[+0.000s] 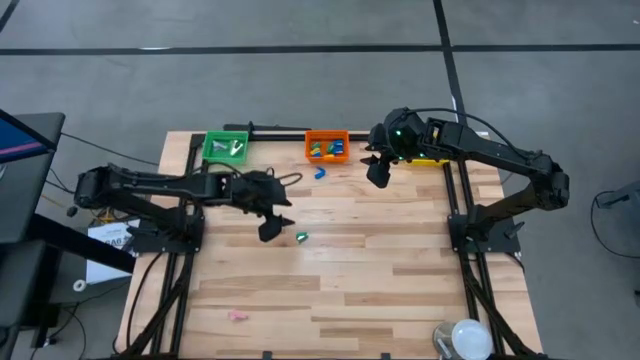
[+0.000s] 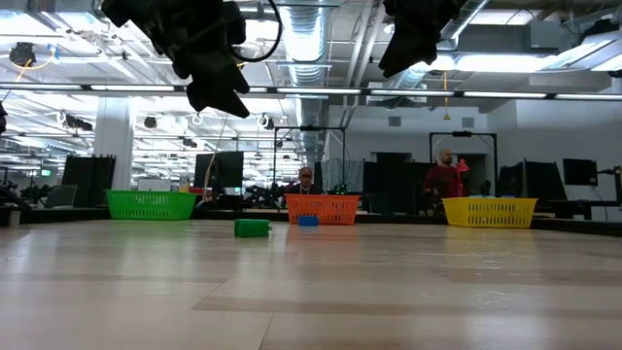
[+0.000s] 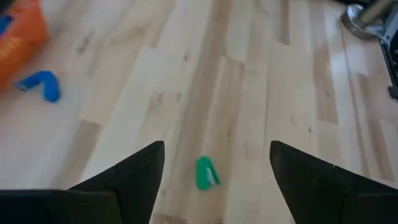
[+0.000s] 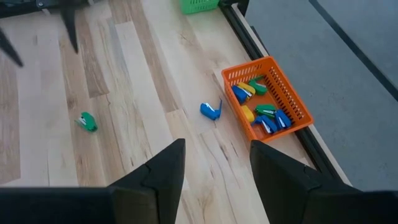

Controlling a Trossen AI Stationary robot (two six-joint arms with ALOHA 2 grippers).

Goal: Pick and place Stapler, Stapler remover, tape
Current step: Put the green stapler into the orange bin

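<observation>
A small green stapler (image 1: 301,237) lies flat on the wooden table near its middle. My left gripper (image 1: 274,227) hangs open just left of and above it. In the left wrist view the stapler (image 3: 206,173) shows between the two spread fingers, untouched. A small blue stapler remover (image 1: 320,173) lies on the table just in front of the orange bin (image 1: 327,146), which holds several blue, yellow and green staplers. My right gripper (image 1: 378,176) hangs open above the table right of that bin, with nothing between its fingers (image 4: 217,144). The tape is out of view.
A green bin (image 1: 225,146) stands at the far left. A yellow bin (image 1: 428,158) at the far right is partly under my right arm. A small pink piece (image 1: 238,316) lies near the front left, and a round white object (image 1: 465,338) sits at the front right corner.
</observation>
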